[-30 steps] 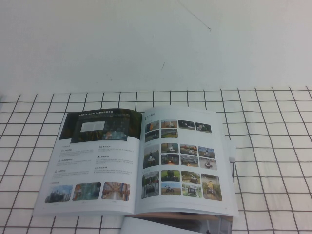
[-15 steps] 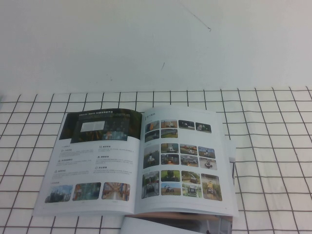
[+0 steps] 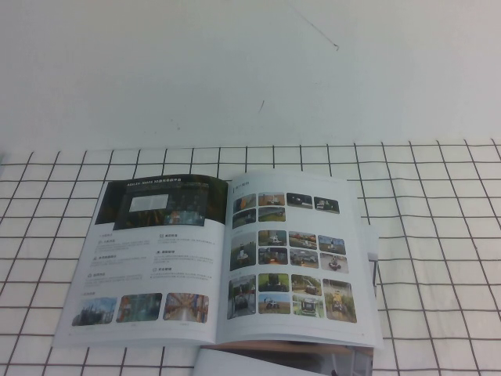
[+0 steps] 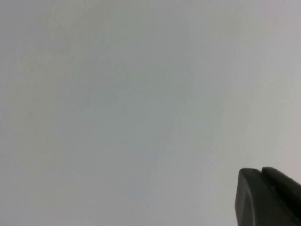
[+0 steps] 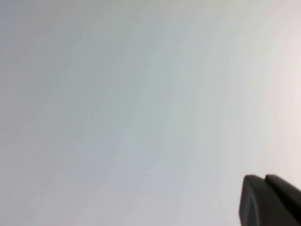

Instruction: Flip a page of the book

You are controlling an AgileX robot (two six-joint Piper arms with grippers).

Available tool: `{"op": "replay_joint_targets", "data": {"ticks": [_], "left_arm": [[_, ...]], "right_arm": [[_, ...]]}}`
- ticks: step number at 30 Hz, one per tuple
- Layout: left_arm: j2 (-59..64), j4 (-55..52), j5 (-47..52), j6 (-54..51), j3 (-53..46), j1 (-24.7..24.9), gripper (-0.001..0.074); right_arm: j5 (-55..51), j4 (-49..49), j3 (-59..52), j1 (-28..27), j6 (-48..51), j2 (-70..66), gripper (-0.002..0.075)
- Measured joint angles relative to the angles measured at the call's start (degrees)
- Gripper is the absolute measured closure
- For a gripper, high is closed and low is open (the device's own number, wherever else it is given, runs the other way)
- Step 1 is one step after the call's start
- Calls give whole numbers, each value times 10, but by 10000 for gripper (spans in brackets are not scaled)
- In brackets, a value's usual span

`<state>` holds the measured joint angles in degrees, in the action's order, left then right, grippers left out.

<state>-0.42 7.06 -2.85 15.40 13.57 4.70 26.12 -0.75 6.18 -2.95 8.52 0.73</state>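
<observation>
Book [image 3: 223, 262] lies open on the checked cloth [image 3: 438, 235]; the page [image 3: 293, 254] with photo rows sits right of its spine. Thin, glossy, slippery: you should lift its outer edge. Left gripper [image 4: 268, 197] and right gripper [image 5: 270, 200] appear only in wrist views.

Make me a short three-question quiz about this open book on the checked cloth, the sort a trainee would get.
1. True or false: the book lies open, the page with rows of small colour photos on the robot's right.
2. Which side carries the dark banner? A) the robot's left B) the robot's right
3. Fill in: in the high view, ___ arms reach over the checked cloth.

Key:
1. True.
2. A.
3. No. The left gripper and the right gripper each show only as a dark corner against a blank pale surface in their own wrist views. A second booklet peeks out at the near edge.
</observation>
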Motion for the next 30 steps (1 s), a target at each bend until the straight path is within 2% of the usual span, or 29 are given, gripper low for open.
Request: {"op": "replay_joint_targets", "data": {"ticks": [3,9,14,18,23,26,30], "left_arm": [[25,0,57,-16,58,0,738],[118,0,214,-45,164,0,737],[227,2,359,-83,224,0,737],[309,39,429,-127,244,0,737],[431,200,441,-254,247,0,737],[510,348,416,-389,247,0,737],[610,469,363,-504,251,0,737]], "right_arm": [[-99,3,60,0,-4,0,726],[-388,-13,203,0,-18,-18,726],[-601,-15,292,0,-19,-108,726],[-730,-31,343,0,14,-199,725],[-840,-103,389,0,107,-309,726],[-857,-159,395,0,177,-369,726],[-853,-236,396,0,257,-423,726]]}}
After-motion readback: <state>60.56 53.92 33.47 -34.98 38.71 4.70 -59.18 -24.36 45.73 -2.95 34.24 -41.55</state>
